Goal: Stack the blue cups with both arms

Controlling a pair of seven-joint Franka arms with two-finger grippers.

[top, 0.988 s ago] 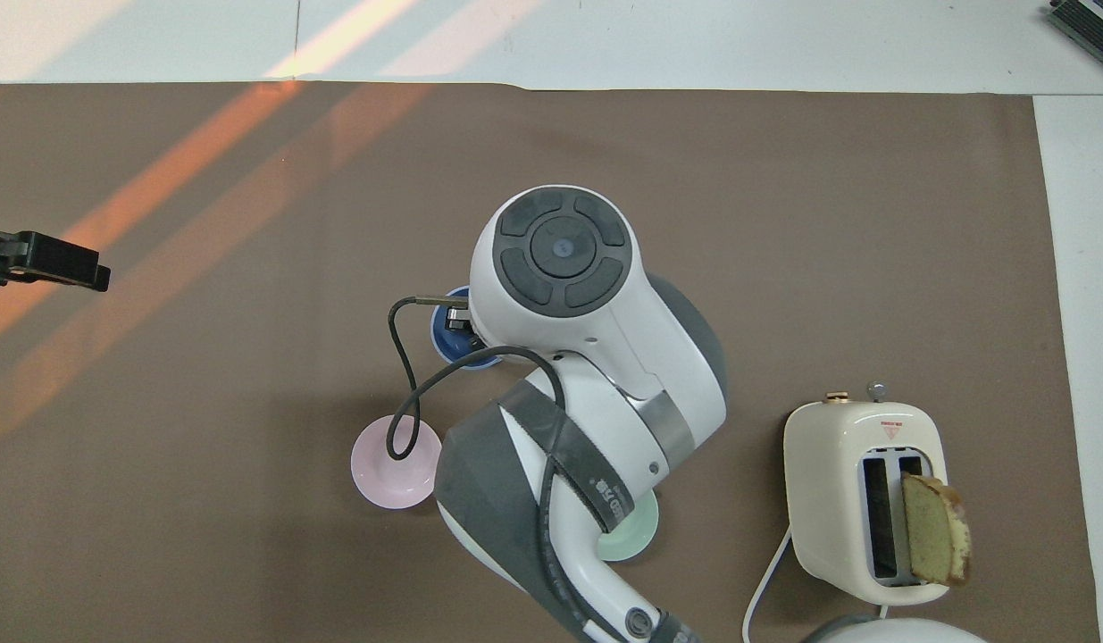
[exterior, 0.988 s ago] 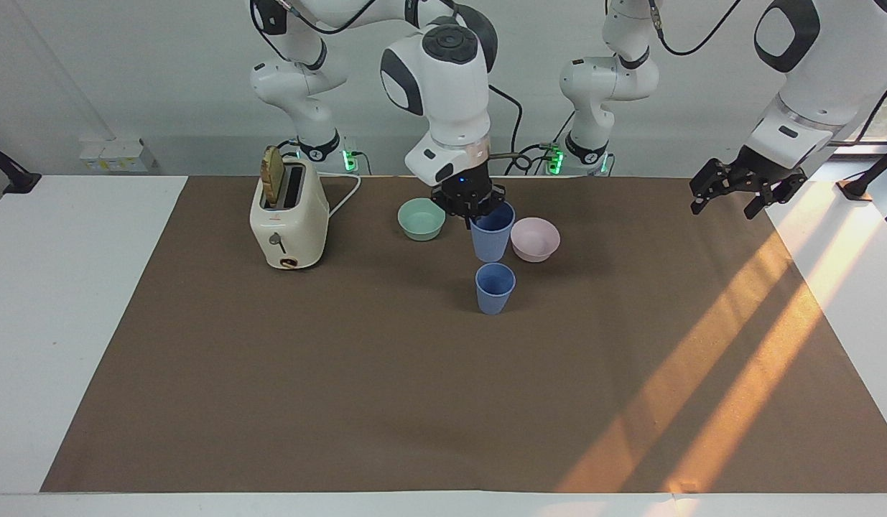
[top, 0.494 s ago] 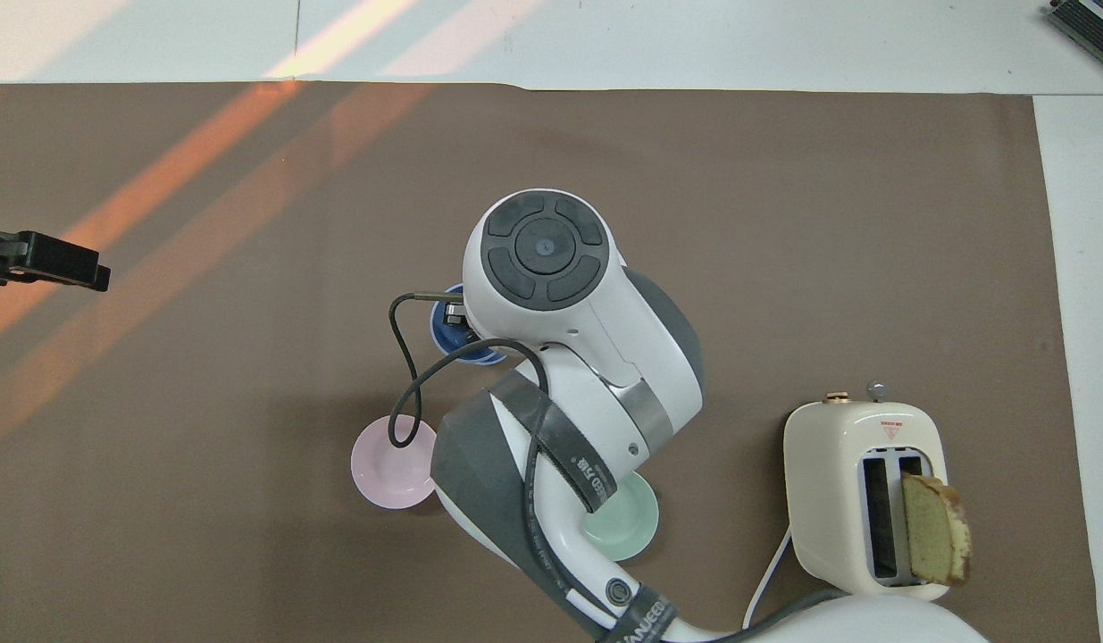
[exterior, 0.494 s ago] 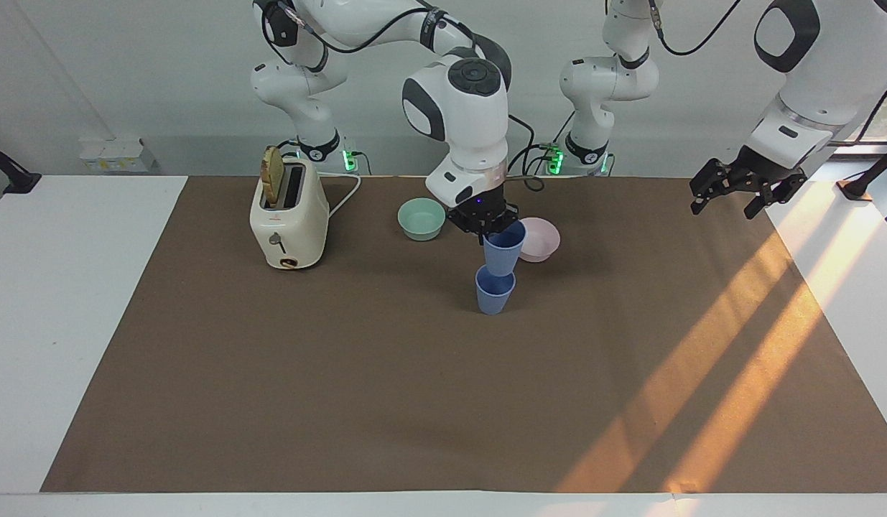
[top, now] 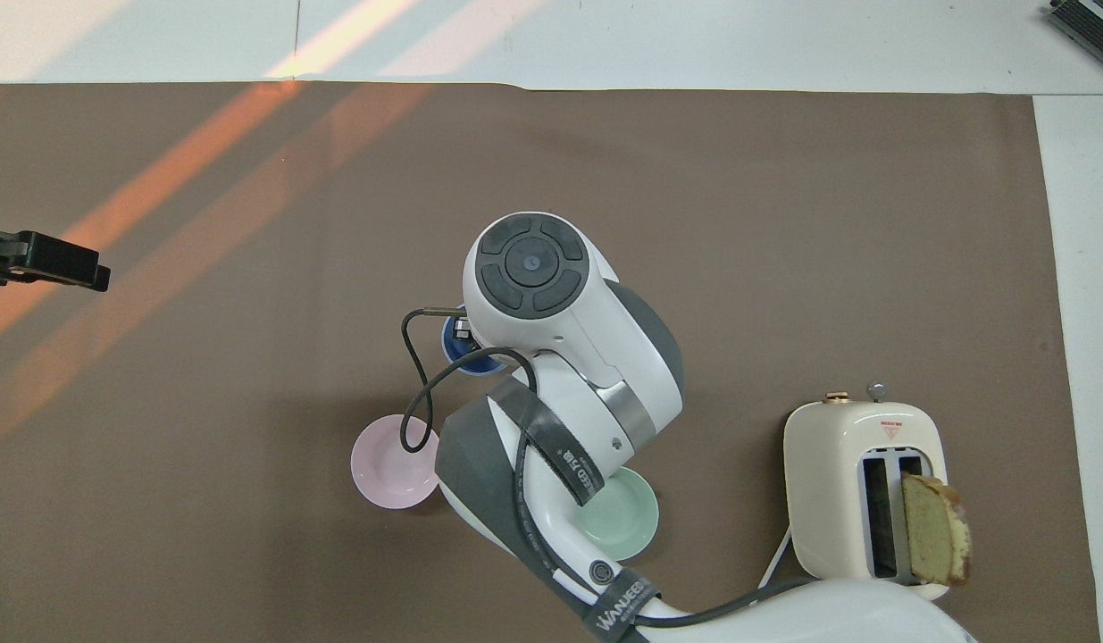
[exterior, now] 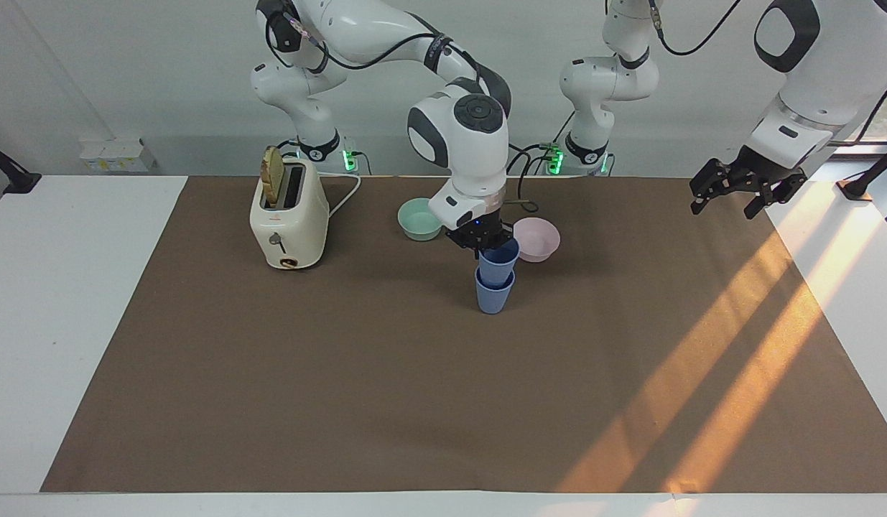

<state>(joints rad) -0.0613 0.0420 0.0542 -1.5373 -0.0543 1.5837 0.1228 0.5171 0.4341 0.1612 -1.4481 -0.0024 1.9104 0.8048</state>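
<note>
One blue cup [exterior: 494, 296] stands upright on the brown mat, farther from the robots than the two bowls. A second blue cup [exterior: 499, 261] sits partly inside it, its upper half still showing above the lower rim. My right gripper [exterior: 485, 247] is shut on the rim of this upper cup. In the overhead view the right arm's wrist covers most of the blue cups [top: 463, 356] and hides the gripper. My left gripper [exterior: 723, 208] waits open in the air over the mat's edge at the left arm's end, holding nothing; its tip [top: 69, 265] shows in the overhead view.
A pale pink bowl [exterior: 538, 240] and a mint-green bowl [exterior: 419, 220] sit nearer to the robots than the cups. A cream toaster [exterior: 288, 217] with a bread slice in one slot stands toward the right arm's end. Sunlight stripes cross the mat.
The right gripper has lowered the held blue cup partly into the standing cup. The left arm has not moved.
</note>
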